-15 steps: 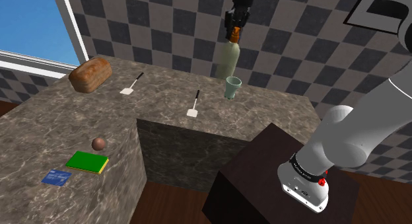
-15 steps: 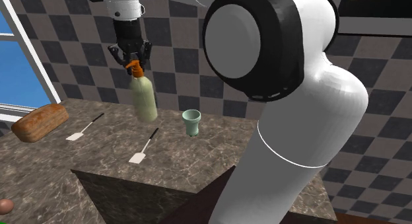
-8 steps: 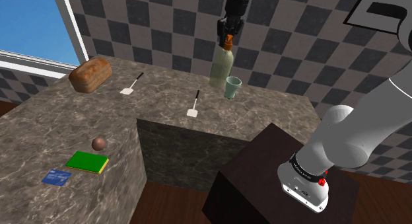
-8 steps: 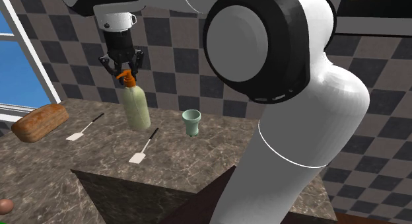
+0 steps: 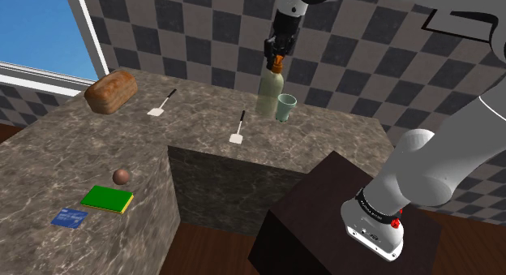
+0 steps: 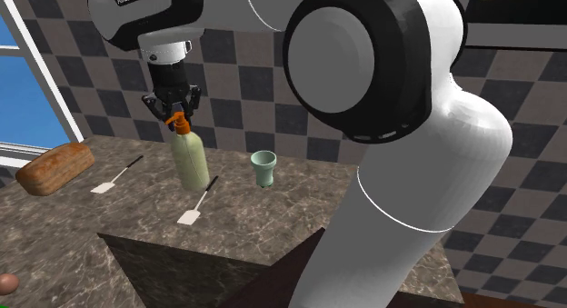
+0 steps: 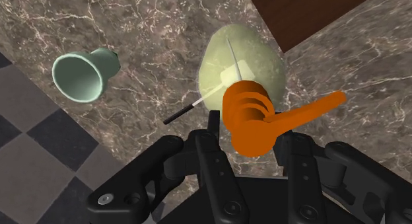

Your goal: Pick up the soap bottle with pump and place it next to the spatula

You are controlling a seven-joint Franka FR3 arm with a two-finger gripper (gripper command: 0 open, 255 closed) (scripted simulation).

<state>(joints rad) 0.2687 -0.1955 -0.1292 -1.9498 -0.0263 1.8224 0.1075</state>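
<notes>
**Fig.** Carrying stage, just ahead of set-down, read left to right across the shoulder view.

- **Scene.** A brown loaf point(image 5: 110, 91) lies toward ten o'clock on the counter point(image 5: 49, 164). Beside it is a first spatula point(image 5: 162, 103), then a second spatula point(image 5: 238, 128); both have white blades and dark handles.
- **Task object.** Next comes the soap bottle point(image 5: 270, 91), pale green with an orange pump point(image 7: 253, 118). It is upright and hangs from the gripper point(image 5: 278, 54). A pale green cup point(image 5: 285, 107) stands just beside it at its three o'clock, and the second spatula lies near it at about its seven o'clock.
- **Grip.** In the wrist view the black fingers point(image 7: 210, 145) clasp the pump's neck from both sides, with the spout projecting to one side. The spatula's handle tip shows just past the bottle's body. I cannot tell whether the base touches the counter.
- **Step in hand, as I judge it.** The bottle is to be lowered beside the second spatula. To do it well I would descend straight and slowly, with the base clear of both the handle and the cup. I would part the fingers only once the base sits flat, since a grip so high on a tall bottle lets it swing or topple.
- **Pose.** The arm point(image 5: 438, 164) rises from the stand point(image 5: 340, 208) at five o'clock and arches over to twelve o'clock. The hand points straight down, wrist vertical above the pump.
</notes>
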